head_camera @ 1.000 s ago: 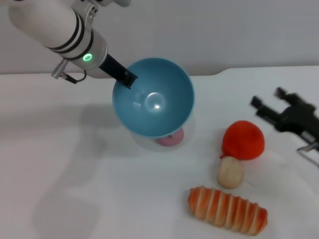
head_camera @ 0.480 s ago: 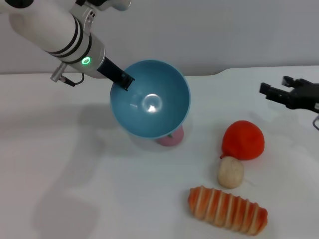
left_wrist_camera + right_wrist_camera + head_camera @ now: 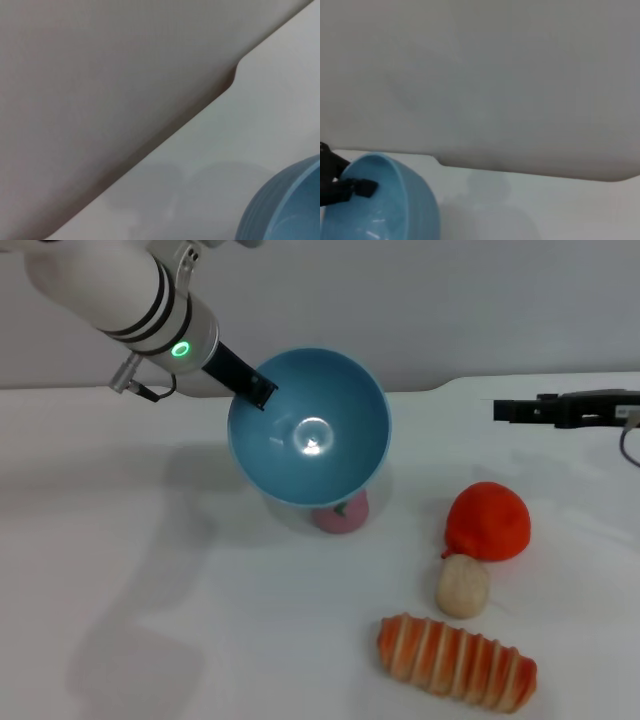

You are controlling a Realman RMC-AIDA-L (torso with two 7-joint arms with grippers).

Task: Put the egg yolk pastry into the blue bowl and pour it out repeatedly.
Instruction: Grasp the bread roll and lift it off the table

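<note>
Now the bowl sits tilted in the upper middle of the head view, held off the table by our left gripper, clamped on its upper-left rim; the inside faces the camera and is empty. Compared with half a second ago we have nudged the bowl slightly up and right, so the pink ball under it peeks out a bit more. Our right gripper has swung flat at the right edge, higher and level, fingers pointing left; it is open. The pastry lies lower right on the table, touching the red fruit above it, bread loaf just below. We judge the pour is done and the pastry needs picking up again; the right gripper is well apart from it.
</note>
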